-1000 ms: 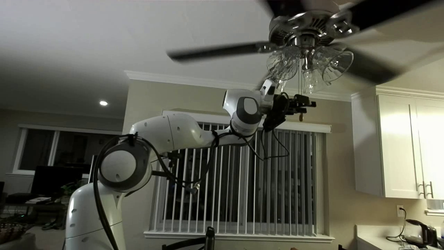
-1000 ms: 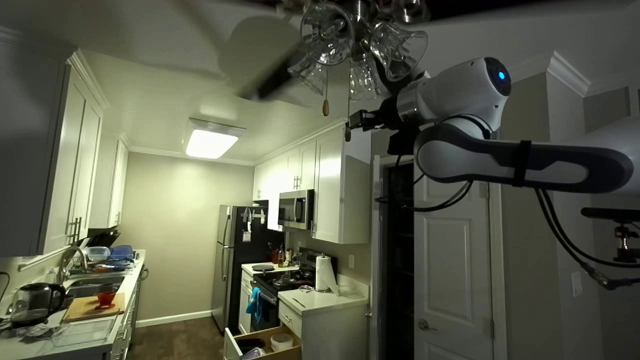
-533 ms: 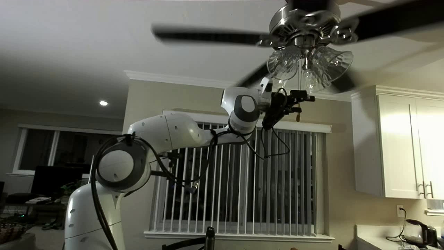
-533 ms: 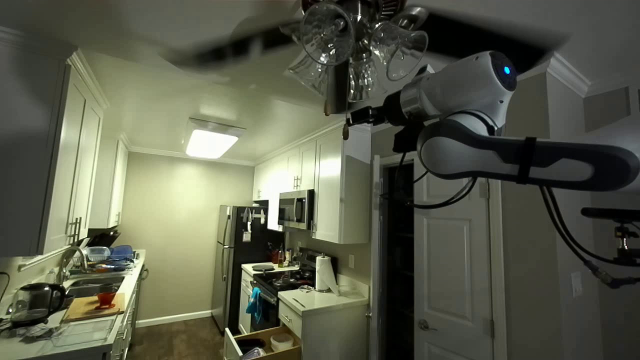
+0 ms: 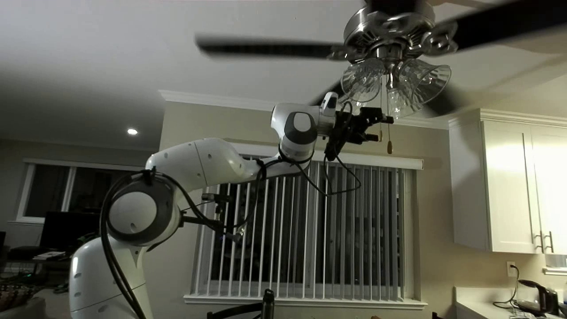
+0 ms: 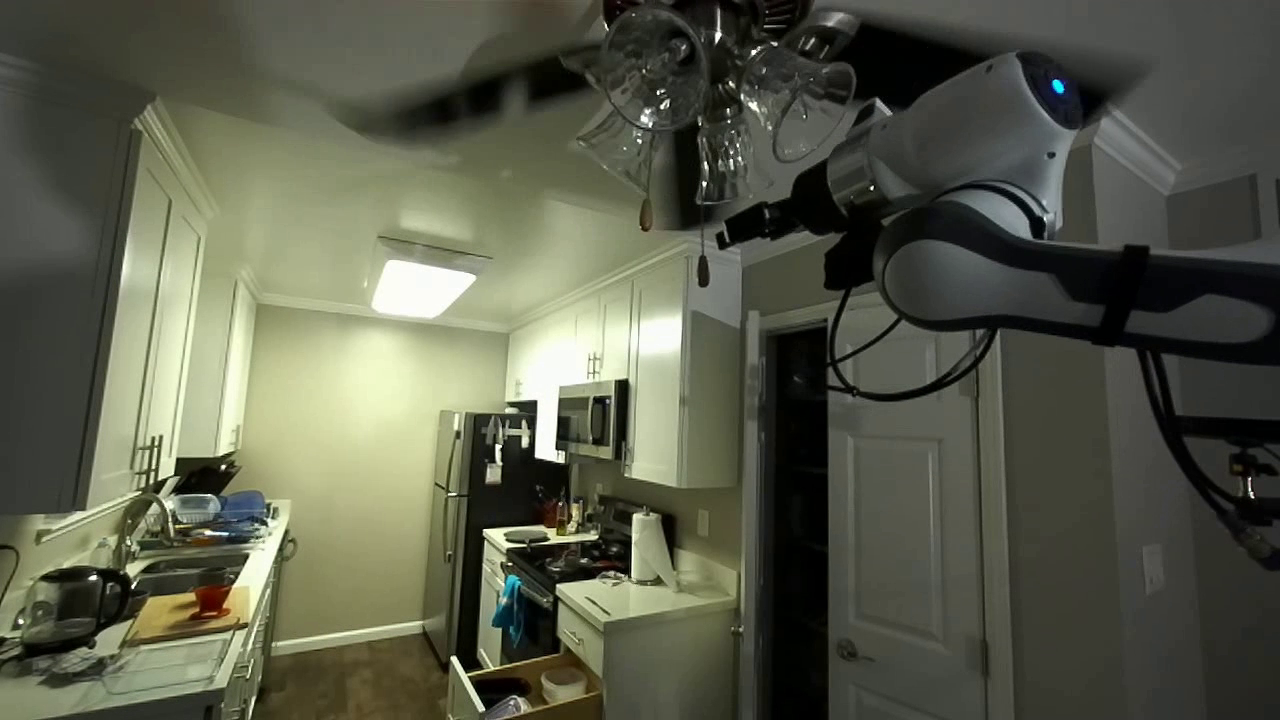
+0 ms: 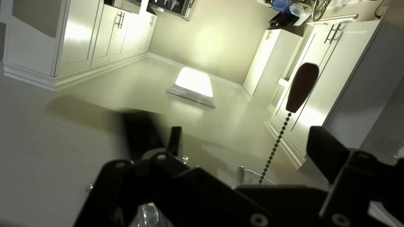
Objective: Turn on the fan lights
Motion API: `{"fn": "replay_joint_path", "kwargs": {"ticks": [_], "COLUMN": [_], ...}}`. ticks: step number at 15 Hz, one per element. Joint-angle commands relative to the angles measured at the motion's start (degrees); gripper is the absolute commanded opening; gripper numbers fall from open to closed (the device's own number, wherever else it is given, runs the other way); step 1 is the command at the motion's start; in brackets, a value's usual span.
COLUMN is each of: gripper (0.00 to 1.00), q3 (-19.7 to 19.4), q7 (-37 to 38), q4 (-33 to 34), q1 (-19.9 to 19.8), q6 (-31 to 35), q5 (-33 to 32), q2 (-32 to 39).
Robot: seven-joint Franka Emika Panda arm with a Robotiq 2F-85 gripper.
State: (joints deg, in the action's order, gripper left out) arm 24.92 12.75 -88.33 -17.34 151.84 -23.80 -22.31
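The fingers (image 7: pixel 326 151) stand apart near a chain (image 7: pixel 274 149); unlit lights (image 5: pixel 405 84) hang upper right in an exterior view.

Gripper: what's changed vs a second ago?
The gripper drew back from the fan. The nearest pull chain swung right in both exterior views. The fingers now stand open, apart from the chain; whether they gripped it earlier, I can't tell. The fan lights stayed unlit.

There are four glass shades (image 6: pixel 655 80), two pull-chain knobs (image 6: pixel 703 271), one claw (image 5: pixel 383 129), one kettle (image 6: pixel 75 607) and one microwave (image 6: pixel 592 419)
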Motion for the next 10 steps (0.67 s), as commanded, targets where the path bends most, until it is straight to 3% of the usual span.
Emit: {"fn": "replay_joint_path", "kwargs": {"ticks": [1, 10], "gripper": [1.0, 1.0], "q3": [-2.06, 0.77], "q7": [-2.0, 5.5], "q4": [0.29, 1.38], "q1": [5.29, 7.84], "q6": [-3.69, -2.58], "q5": [-1.96, -8.22], "q2": [0.31, 6.89]}}
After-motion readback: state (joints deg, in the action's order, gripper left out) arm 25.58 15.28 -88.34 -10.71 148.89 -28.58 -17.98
